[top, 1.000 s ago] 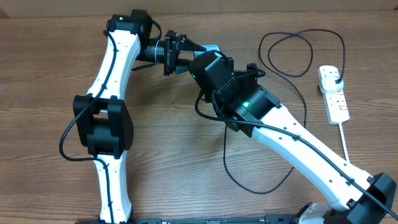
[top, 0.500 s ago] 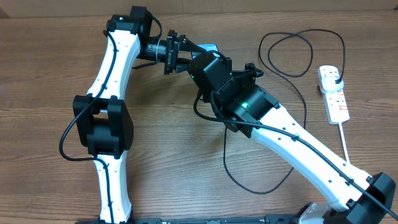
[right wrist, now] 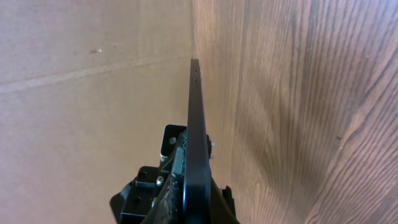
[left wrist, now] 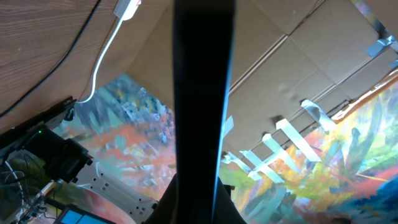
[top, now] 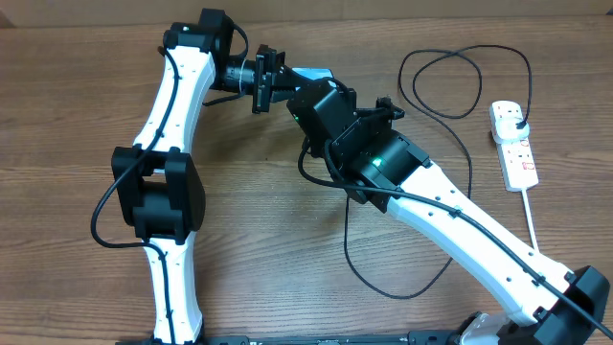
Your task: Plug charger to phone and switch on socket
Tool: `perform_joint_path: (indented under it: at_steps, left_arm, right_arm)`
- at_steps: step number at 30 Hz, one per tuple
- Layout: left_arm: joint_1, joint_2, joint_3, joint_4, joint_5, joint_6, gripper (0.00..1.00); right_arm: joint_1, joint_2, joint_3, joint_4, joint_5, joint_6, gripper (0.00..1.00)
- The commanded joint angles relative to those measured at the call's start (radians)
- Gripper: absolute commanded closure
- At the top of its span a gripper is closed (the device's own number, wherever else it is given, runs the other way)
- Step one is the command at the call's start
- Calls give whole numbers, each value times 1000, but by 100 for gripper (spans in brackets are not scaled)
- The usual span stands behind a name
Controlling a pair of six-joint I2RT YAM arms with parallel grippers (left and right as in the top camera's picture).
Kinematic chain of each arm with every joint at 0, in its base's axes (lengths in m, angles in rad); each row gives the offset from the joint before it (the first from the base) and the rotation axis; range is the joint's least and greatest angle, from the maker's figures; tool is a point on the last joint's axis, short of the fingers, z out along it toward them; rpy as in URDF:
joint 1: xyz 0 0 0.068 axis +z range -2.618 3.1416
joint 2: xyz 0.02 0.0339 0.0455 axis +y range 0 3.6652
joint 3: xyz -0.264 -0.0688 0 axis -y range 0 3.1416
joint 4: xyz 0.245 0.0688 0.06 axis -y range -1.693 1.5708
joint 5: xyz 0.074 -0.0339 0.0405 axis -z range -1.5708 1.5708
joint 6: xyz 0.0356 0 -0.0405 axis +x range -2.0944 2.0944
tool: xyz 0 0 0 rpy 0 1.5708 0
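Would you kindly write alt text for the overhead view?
The left arm and right arm meet at the far middle of a wooden table, with a sliver of the phone between their wrists. The black charger loops from under the right arm to the socket at the right edge.

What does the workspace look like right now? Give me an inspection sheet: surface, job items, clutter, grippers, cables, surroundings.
Surface: brown wood-grain table, no damage seen.
Job's things: slim phone with light blue screen and dark edge sits between the two grippers. White power strip with red markings lies at far right with the black charger plug in it. Switch state is too small to tell.
Clutter: nothing seen.
Grippers: left gripper and right gripper meet at the phone; cannot tell which one clamps it.
Cables: thin black charger cable lies in loose loops, tip not seen. Thick white cord leaves the strip.
Surroundings: brown cardboard wall.
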Motion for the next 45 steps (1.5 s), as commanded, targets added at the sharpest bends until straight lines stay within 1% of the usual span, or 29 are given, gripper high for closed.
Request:
perform_joint_path:
  at_steps: [1, 2, 3, 4, 5, 6, 8, 9, 10, 11, 12, 13, 15, 17, 18, 19, 20, 21, 24, 26, 28, 29, 31, 32, 34, 37, 39, 42, 45]
  left_arm:
    - [-5, -27, 19, -12, 3, -28, 96]
    - [-5, -27, 19, -11, 5, -28, 96]
    - [-5, -27, 19, -11, 4, -27, 96]
    - [-5, -27, 19, -11, 4, -26, 96]
    - [-5, -27, 19, -10, 3, -23, 96]
    - [-4, -27, 19, -7, 0, -23, 96]
    - [-4, -27, 19, 37, -16, -23, 96]
    - [-2, -27, 19, 74, -30, -10, 96]
    - [3, -27, 19, 117, -30, 39, 96]
    - [16, -27, 19, 152, -39, 119, 96]
    - [26, -27, 19, 153, -66, 163, 96]
    - [32, -27, 19, 153, -82, 192, 96]
    - [52, -27, 19, 151, -164, 317, 96]
    - [69, -27, 19, 113, -266, 461, 96]
    - [73, -27, 19, 91, -315, 513, 96]
    - [77, -27, 19, 51, -409, 585, 96]
    - [78, -27, 19, 22, -469, 625, 96]
    - [78, -27, 19, -20, -514, 697, 96]
    - [78, -35, 19, -66, -574, 789, 96]
    - [78, -55, 20, -64, -668, 789, 96]
    - [78, -93, 21, -43, -803, 759, 96]
    - [78, -108, 21, -34, -868, 726, 96]
    - [78, -145, 21, -16, -1107, 613, 96]
    - [78, -151, 21, -19, -1161, 586, 96]
    - [78, -152, 21, -25, -1180, 573, 96]
    - [77, -150, 21, -19, -1176, 574, 96]
    - [74, -150, 21, -16, -1177, 574, 96]
    - [73, -150, 20, -19, -1175, 574, 96]
    - [74, -150, 21, -11, -1175, 574, 96]
  right_arm:
    - [7, -10, 16, 5, -2, -43, 96]
    - [7, -10, 16, 9, -2, -76, 92]
    - [7, -11, 16, 9, -2, -95, 84]
    - [7, -11, 16, 9, -2, -116, 62]
    - [7, -12, 16, 9, -2, -131, 47]
    - [5, -14, 18, 8, -1, -154, 29]
    - [0, -29, 18, 9, -1, -239, 16]
    - [-5, -49, 18, 8, -2, -344, 9]
    - [-10, -68, 18, 8, -2, -425, 5]
    - [-21, -103, 18, -6, -2, -584, 2]
    - [-36, -135, 18, -28, -3, -683, 0]
    - [-45, -152, 18, -43, -4, -726, 0]
    - [-90, -196, 18, -97, -50, -813, 0]
    - [-158, -227, 18, -152, -165, -918, 0]
    - [-222, -236, 18, -187, -267, -1007, 0]
    - [-269, -236, 18, -212, -350, -1082, 0]
    - [-309, -232, 18, -236, -426, -1164, 0]
    - [-376, -220, 18, -283, -533, -1275, 0]
    - [-442, -193, 16, -368, -575, -1316, 0]
    - [-448, -162, 12, -419, -575, -1316, 0]
    - [-439, -105, 10, -464, -554, -1317, 0]
    - [-433, -82, 10, -475, -536, -1321, 0]
    - [-418, -1, 10, -491, -523, -1320, 0]
    - [-409, 36, 10, -494, -526, -1320, 0]
    - [-390, 96, 10, -494, -531, -1320, 0]
    - [-353, 202, 10, -477, -578, -1395, 0]
    - [-340, 241, 10, -454, -578, -1394, 0]
    - [-340, 256, 10, -425, -574, -1395, 0]
    - [-340, 288, 10, -422, -529, -1398, 1]
